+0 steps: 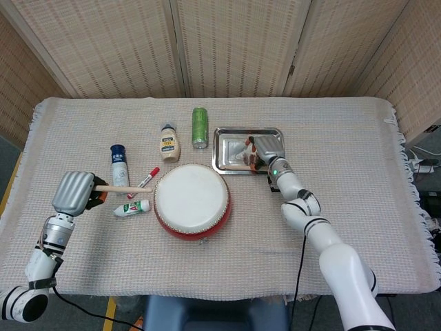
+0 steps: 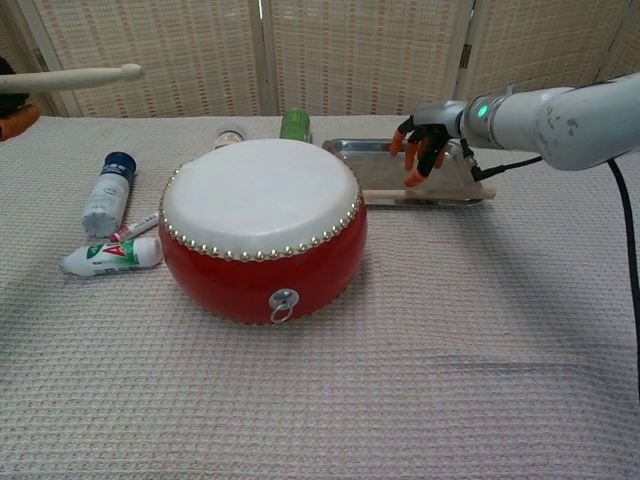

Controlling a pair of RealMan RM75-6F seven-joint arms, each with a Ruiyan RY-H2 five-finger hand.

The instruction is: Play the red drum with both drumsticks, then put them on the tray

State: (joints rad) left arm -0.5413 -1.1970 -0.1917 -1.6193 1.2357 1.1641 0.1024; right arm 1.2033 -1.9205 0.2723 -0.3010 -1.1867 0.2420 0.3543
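Note:
The red drum [image 1: 191, 201] [image 2: 262, 230] with its white skin stands in the middle of the table. My left hand [image 1: 72, 191] is to its left and grips a wooden drumstick [image 1: 124, 188] [image 2: 72, 77], held level in the air and pointing toward the drum. In the chest view only the edge of this hand [image 2: 10, 105] shows. The second drumstick [image 2: 400, 192] lies along the near side of the metal tray [image 1: 231, 138] [image 2: 450, 190]. My right hand [image 1: 265, 148] [image 2: 422, 150] hovers over the tray with fingers spread, holding nothing.
Behind the drum stand a green can [image 1: 200, 127] and a mayonnaise bottle [image 1: 169, 142]. Left of the drum are a blue-capped bottle [image 1: 120, 164], a red marker [image 1: 143, 182] and a white tube [image 1: 132, 207]. A folding screen closes the back.

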